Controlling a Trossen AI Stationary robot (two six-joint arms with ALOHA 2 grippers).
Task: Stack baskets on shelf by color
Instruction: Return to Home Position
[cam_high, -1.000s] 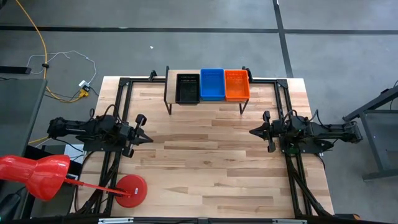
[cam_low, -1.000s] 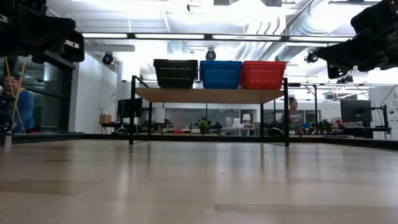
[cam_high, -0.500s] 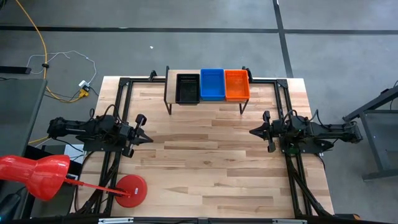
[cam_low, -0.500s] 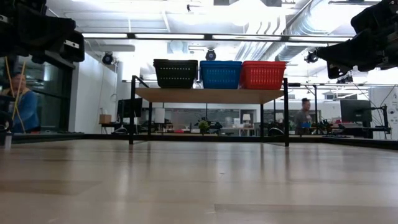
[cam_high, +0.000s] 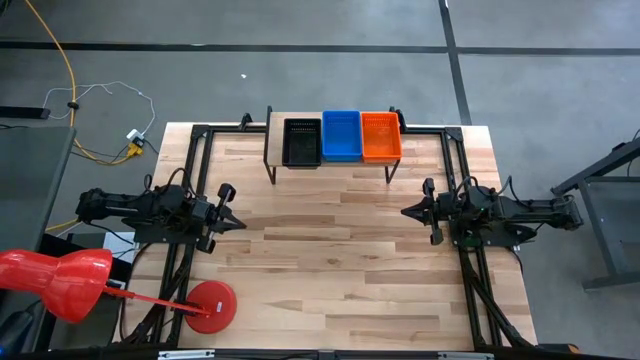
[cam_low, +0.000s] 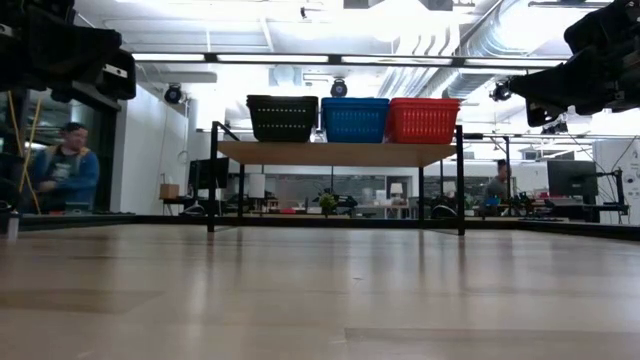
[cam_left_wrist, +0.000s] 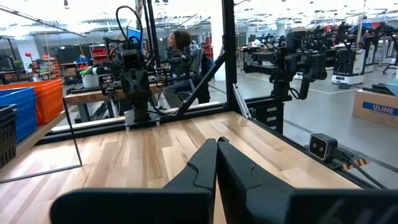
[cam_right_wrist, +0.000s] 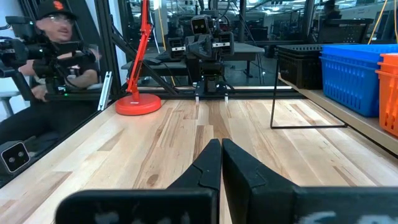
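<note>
The shelf (cam_high: 274, 140) stands at the far edge of the desk (cam_high: 330, 265), and all the baskets in view are on it, side by side in one row. The black baskets (cam_high: 301, 142) sit at the shelf's left end, the blue baskets (cam_high: 341, 136) in the middle and the red-orange baskets (cam_high: 380, 136) at the right end. Each pile touches its neighbour, or nearly so. In the low view the three piles stand level with one another on the plank. How many baskets are nested in each pile cannot be told.

The left hand (cam_high: 238, 222) hangs over the left side of the desk, well apart from the shelf, pointing across toward the other arm. In its wrist view its two fingers (cam_left_wrist: 205, 165) lie pressed together with only a thin seam between them, and they grip nothing.

The right hand (cam_high: 407, 212) hangs over the right side of the desk, facing the left one, also well clear of the shelf. Its fingers (cam_right_wrist: 210, 163) likewise meet along a thin line and hold nothing.

A red lamp (cam_high: 210, 305) stands on its round base at the near left corner of the desk. Its shade reaches out past the desk's left edge.

Beyond the desk, a person (cam_low: 65, 168) shows at the left of the low view, behind a pane.
</note>
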